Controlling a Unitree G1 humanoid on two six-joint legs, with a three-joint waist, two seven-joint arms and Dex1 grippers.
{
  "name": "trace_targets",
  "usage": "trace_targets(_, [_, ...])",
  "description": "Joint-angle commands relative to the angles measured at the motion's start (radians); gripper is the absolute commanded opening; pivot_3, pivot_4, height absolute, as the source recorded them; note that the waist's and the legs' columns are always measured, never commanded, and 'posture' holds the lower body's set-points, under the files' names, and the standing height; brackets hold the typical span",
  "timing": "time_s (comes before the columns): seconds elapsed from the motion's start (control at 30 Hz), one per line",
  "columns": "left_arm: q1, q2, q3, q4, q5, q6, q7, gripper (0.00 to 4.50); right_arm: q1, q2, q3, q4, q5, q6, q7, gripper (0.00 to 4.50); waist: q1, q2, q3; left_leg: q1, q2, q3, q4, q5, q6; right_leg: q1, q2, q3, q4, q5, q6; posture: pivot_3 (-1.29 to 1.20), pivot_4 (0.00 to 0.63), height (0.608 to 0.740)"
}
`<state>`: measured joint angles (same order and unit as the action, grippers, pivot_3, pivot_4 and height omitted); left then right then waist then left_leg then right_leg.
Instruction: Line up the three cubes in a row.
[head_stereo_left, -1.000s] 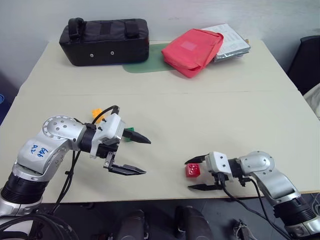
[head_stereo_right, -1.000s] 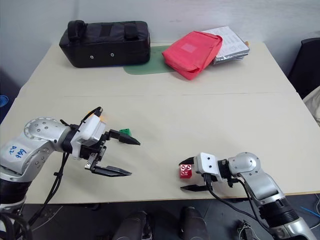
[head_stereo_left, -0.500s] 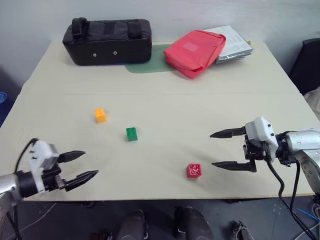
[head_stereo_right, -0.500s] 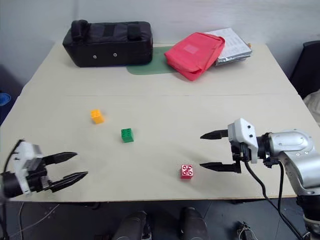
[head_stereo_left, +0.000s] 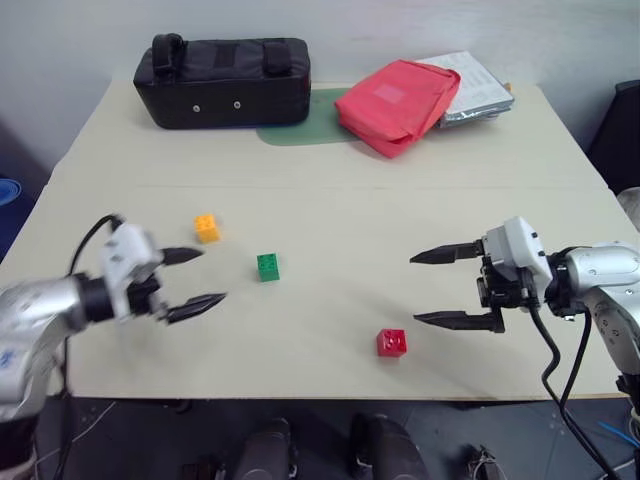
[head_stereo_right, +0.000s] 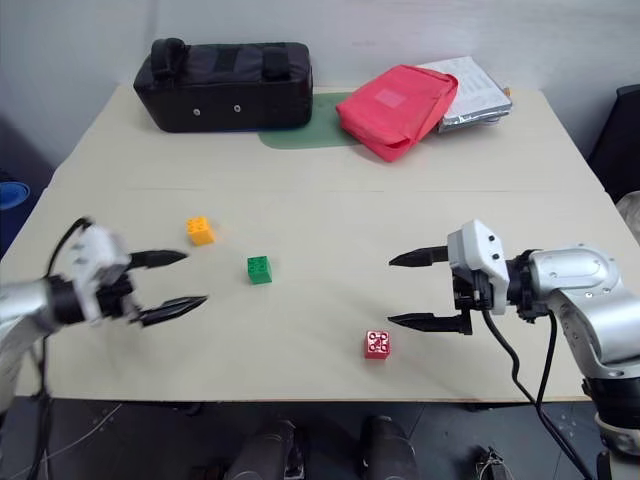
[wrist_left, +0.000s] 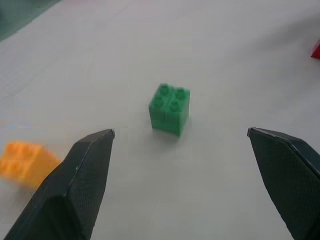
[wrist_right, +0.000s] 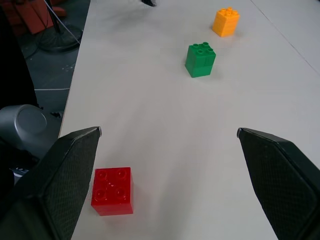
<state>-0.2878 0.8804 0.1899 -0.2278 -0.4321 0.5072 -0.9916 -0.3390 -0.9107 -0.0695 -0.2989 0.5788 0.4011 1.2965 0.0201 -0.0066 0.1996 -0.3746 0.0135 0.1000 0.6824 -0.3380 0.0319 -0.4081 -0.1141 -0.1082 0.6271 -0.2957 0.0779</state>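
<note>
Three studded cubes lie apart on the cream table (head_stereo_left: 330, 210): an orange-yellow cube (head_stereo_left: 207, 228) at left, a green cube (head_stereo_left: 268, 266) right of it, and a red cube (head_stereo_left: 391, 342) near the front edge. My left gripper (head_stereo_left: 203, 277) hovers open just left of the green cube (wrist_left: 169, 109), pointing toward it, nothing between its fingers. My right gripper (head_stereo_left: 425, 288) hangs open above the table, to the right of the red cube (wrist_right: 112, 190) and a little behind it, pointing left and holding nothing.
A black bag (head_stereo_left: 228, 80), a green mat (head_stereo_left: 298, 128), a red pouch (head_stereo_left: 395, 104) and a silver packet (head_stereo_left: 478, 96) line the table's far edge. The near edge runs just in front of the red cube.
My left gripper swung out to the front left corner, then came back toward the green cube. My right gripper rose away from the red cube, which stays on the table. The camera shifted slightly.
</note>
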Motion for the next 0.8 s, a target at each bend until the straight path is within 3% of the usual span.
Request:
trace_targets(0.03, [-0.085,0.009,-0.109,0.093,0.058,-0.042,-0.061,4.50,0.028,-0.002,-0.031,-0.060,0.020,0.011,-0.026,4.47,-0.013,0.000,0.000,0.000,0.000,0.003,0.000,0.000,0.000,-0.001,0.000,0.000,0.000,0.000,0.000,0.00,0.150,0.740])
trace_targets(0.27, [-0.295,-0.045,-0.336,0.330,0.244,-0.120,-0.096,4.50,0.088,0.010,-0.074,-0.133,0.024,0.021,-0.111,4.47,-0.018,0.000,0.000,0.001,0.000,0.006,0.001,0.001,0.002,-0.002,0.002,0.000,0.001,0.001,0.002,0.00,0.150,0.740])
trace_targets(0.57, [-0.355,-0.132,-0.369,0.426,0.277,-0.146,-0.103,4.50,0.127,0.014,-0.081,-0.156,0.035,0.030,-0.145,4.47,-0.015,-0.001,0.000,0.000,0.000,0.006,0.002,0.001,0.002,-0.002,0.001,0.001,0.001,0.001,0.002,0.00,0.150,0.740])
trace_targets(0.67, [-0.368,-0.145,-0.374,0.471,0.302,-0.171,-0.103,3.89,0.125,0.017,-0.073,-0.163,0.036,0.032,-0.153,4.50,-0.015,-0.001,0.000,0.001,0.000,0.006,0.002,0.001,0.002,-0.002,0.002,0.001,0.001,0.001,0.002,0.00,0.150,0.740])
trace_targets(0.8, [-0.375,-0.146,-0.375,0.469,0.307,-0.173,-0.132,2.62,0.103,0.017,-0.065,-0.147,0.035,0.032,-0.155,4.50,-0.013,-0.001,0.001,0.000,0.000,0.006,0.002,0.001,0.002,-0.002,0.001,0.001,0.001,0.001,0.002,0.00,0.150,0.740])
